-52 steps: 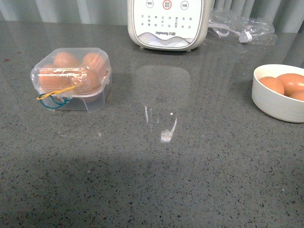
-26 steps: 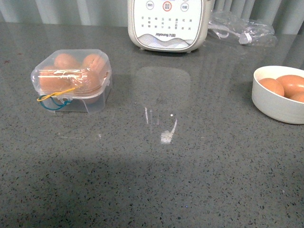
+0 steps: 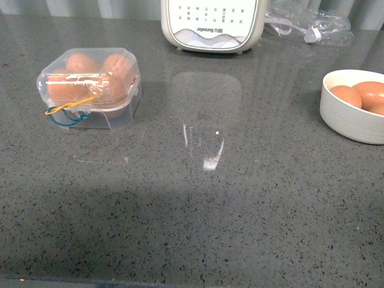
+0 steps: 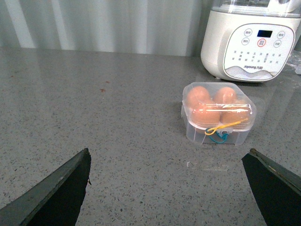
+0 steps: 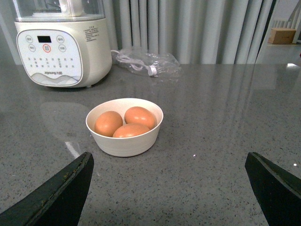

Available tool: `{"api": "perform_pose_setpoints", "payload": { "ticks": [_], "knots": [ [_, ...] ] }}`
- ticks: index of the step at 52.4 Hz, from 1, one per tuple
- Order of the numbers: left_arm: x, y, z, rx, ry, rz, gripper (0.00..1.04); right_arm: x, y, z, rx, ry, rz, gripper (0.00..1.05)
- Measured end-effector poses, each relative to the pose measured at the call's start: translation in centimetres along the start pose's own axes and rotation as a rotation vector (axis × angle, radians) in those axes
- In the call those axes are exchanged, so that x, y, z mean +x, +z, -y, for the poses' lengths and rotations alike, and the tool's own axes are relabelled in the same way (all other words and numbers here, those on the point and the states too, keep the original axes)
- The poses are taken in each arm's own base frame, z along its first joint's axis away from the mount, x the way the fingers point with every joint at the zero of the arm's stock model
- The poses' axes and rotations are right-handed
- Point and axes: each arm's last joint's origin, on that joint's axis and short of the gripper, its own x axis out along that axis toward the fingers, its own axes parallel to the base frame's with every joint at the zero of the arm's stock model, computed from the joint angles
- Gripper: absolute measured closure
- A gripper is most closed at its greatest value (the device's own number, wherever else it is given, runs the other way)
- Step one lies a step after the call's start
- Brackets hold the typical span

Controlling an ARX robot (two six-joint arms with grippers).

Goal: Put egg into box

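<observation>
The box (image 3: 89,89) sits closed on the grey speckled desk (image 3: 198,216), in front of the white appliance (image 3: 211,24) and off toward its left side. Through its clear lid four orange-brown eggs show, packed two by two and filling it. A yellow band (image 3: 71,104) and a blue band (image 3: 65,118) hang at the box's front edge, on the side away from the appliance.

The white bowl (image 3: 353,117) stands on the desk to the right of the appliance, well apart from the box. Three brown eggs lie in it, touching one another; the egg (image 5: 108,123) nearest the appliance rests against the bowl's wall.

A clear plastic bag (image 3: 306,25) with a white cord inside lies just beside the appliance on its right, at the back of the desk. A pale curtain (image 5: 188,28) hangs behind both.

Neither arm shows in the front view. In the left wrist view the left hand (image 4: 169,188) is spread wide, its two dark fingertips at the frame's lower corners, with nothing between them; the box lies ahead of it, near the appliance. In the right wrist view the right hand (image 5: 169,188) is likewise spread wide and holds nothing, with the bowl ahead of it.
</observation>
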Motion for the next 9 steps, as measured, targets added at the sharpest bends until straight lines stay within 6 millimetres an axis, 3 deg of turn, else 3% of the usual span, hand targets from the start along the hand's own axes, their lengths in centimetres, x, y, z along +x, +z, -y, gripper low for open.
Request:
{"api": "perform_pose_setpoints", "payload": {
  "ticks": [9],
  "knots": [
    [0.00,0.00,0.00,0.000,0.000,0.000,0.07,0.00,0.00,0.00,0.000,0.000,0.000,0.07]
  ]
}}
